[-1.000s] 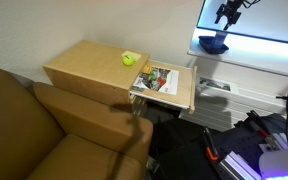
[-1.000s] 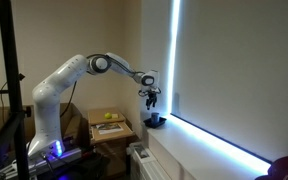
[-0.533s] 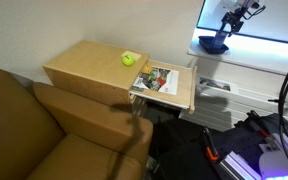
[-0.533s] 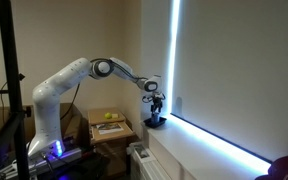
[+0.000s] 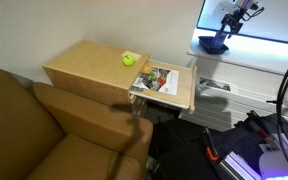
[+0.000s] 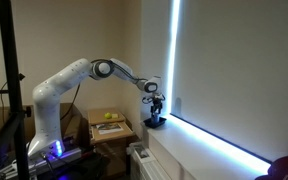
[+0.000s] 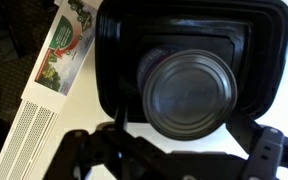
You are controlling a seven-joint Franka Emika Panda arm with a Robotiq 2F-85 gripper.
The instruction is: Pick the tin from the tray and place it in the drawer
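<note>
The tin (image 7: 189, 95) stands upright inside the dark blue tray (image 7: 274, 60), seen from above in the wrist view. The tray sits on the white window ledge in both exterior views (image 5: 213, 43) (image 6: 157, 123). My gripper (image 7: 184, 118) hangs just above the tray (image 5: 227, 24) (image 6: 155, 108), open, with one finger on each side of the tin. I see no contact with the tin. The drawer (image 5: 184, 90) is pulled out of the pale wooden cabinet (image 5: 84, 65), with colourful printed contents inside.
A yellow-green ball (image 5: 129, 59) lies on the cabinet top near the drawer. A brown sofa (image 5: 44, 130) stands in front of the cabinet. A white vented unit (image 7: 24, 130) runs below the ledge. Cables hang from the arm and equipment sits on a black platform.
One second ago my gripper was higher above the tray; it has come down over the tin. It is still moving.
</note>
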